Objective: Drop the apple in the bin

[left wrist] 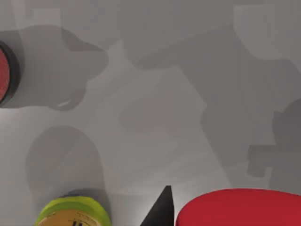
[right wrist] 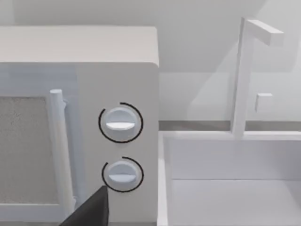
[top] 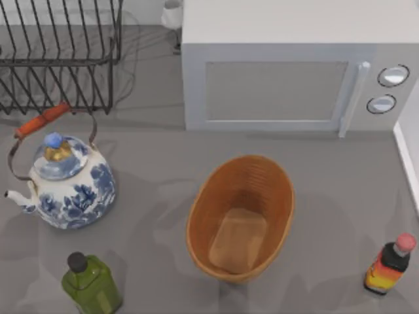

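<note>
bin [top: 196, 222] empty, in front of microwave [top: 275, 85] | apple [left wrist: 240, 207] held in left gripper | drop pending

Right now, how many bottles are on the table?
2. A green bottle with a black cap stands at the table's front left, below the teapot. A red-capped orange-and-black bottle stands at the front right, right of the basket. Others may be out of frame.

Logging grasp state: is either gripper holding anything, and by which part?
Yes, the left gripper holds the apple between its fingers. The apple sits at the left fingertips in the left wrist view.
</note>
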Action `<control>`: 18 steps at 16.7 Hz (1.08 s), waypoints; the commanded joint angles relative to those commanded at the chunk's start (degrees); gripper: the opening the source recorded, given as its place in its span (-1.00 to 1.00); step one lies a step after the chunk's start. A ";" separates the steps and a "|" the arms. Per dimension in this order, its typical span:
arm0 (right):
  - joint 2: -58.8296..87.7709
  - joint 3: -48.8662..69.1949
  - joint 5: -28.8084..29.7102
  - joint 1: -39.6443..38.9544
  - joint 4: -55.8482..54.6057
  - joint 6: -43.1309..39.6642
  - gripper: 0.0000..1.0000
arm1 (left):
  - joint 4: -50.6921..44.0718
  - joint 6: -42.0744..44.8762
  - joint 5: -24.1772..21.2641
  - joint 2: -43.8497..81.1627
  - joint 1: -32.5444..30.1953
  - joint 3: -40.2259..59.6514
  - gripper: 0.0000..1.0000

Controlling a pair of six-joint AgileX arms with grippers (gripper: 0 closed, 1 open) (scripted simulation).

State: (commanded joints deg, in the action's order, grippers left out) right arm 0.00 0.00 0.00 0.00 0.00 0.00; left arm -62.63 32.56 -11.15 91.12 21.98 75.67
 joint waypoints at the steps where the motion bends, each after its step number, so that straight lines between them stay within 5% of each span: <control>1: 0.00 0.00 0.00 0.00 0.00 0.00 1.00 | 0.15 0.12 0.00 0.22 -0.17 -0.13 -1.00; 7: 0.00 0.00 0.00 0.00 0.00 0.00 1.00 | -3.54 1.27 1.21 0.99 -6.95 8.48 -1.00; 13: 0.00 0.00 0.00 0.00 0.00 0.00 1.00 | -12.36 5.06 3.78 5.00 -23.90 33.02 -1.00; 18: 0.00 0.00 0.00 0.00 0.00 0.00 1.00 | -20.87 6.86 5.60 11.26 -37.23 44.00 -1.00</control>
State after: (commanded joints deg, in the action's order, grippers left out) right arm 0.00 0.00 0.00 0.00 0.00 0.00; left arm -83.50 39.41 -5.54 102.38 -15.25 119.67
